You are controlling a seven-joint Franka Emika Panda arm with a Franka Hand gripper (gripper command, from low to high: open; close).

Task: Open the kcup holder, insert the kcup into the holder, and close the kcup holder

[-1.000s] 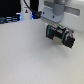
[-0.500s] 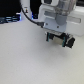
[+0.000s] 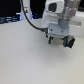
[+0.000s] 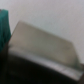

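Closing in on the kcup holder [image 3: 64, 41], far right on the table [image 3: 25, 60].
Arm has dropped over it since a second ago; claw [image 3: 55, 38] state unclear; drawer looks unopened.

Pale white tabletop [image 3: 25, 55], matte, bare across wide stretch away from pincer [image 3: 58, 40]. At pincer, grey kcup holder [image 3: 64, 41], mostly hidden by arm. Wrist view, blurred: flat grey top of box just under pincer, pale tabletop beyond it.
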